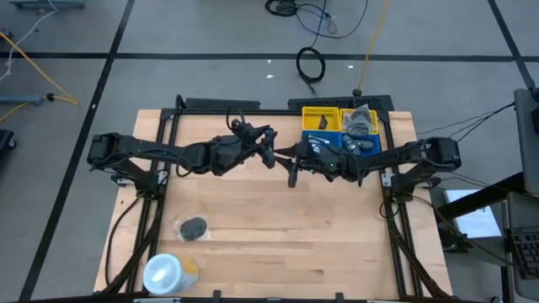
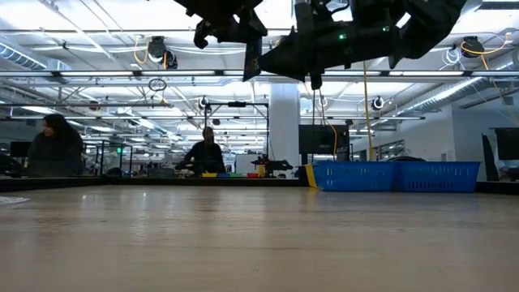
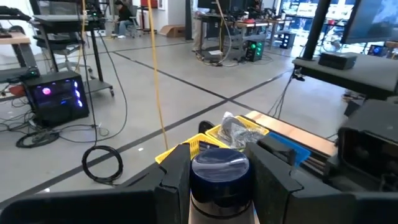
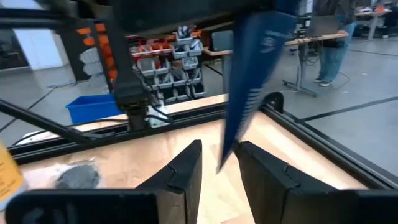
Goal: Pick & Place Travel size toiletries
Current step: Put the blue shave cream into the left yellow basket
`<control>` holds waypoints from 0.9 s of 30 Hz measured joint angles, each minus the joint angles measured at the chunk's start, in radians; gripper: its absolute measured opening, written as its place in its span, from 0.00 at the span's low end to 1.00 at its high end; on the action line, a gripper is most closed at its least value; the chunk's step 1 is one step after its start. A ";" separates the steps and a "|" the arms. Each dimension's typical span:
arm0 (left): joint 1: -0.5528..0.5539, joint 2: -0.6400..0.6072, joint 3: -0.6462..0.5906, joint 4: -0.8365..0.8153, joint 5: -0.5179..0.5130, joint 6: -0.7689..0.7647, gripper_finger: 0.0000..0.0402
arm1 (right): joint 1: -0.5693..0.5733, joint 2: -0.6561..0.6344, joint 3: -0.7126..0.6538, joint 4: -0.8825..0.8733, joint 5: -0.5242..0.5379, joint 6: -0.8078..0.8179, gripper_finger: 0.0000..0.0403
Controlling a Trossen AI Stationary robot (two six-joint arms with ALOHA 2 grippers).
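Both grippers meet in the air above the table's far middle. My left gripper (image 1: 265, 140) (image 3: 222, 180) is shut on a dark navy tube (image 3: 221, 173) (image 4: 252, 81). In the right wrist view the tube slants down, and its thin flat end (image 4: 221, 163) sits between the fingers of my open right gripper (image 4: 221, 174) (image 1: 292, 174); I cannot tell whether they touch it. A dark grey round flat piece (image 1: 194, 227) (image 4: 76, 177) lies on the table near the left front. My left gripper pinches the navy tube between its two fingers (image 3: 176, 180). The tube's rounded dark end (image 3: 219, 163) shows between them in the left wrist view. The tube is lifted clear of the table, and its flat end points down toward the right gripper.
A yellow bin (image 1: 320, 117) (image 3: 211, 138) and a blue bin (image 1: 364, 145) (image 3: 292, 149) stand at the table's far right, with small items inside. A large white-and-yellow roll (image 1: 168, 273) lies at the near left corner. People sit in the room beyond the table.
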 joint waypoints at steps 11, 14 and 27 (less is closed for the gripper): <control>-0.002 0.000 0.000 -0.012 0.010 -0.008 0.28 | -0.004 0.000 0.001 -0.035 0.028 -0.003 0.25; -0.002 0.000 0.000 -0.014 0.022 -0.013 0.28 | -0.005 0.000 0.001 -0.022 0.027 -0.020 0.25; -0.001 0.000 0.000 0.003 0.072 -0.003 0.28 | -0.008 0.000 0.001 -0.023 -0.004 -0.019 0.19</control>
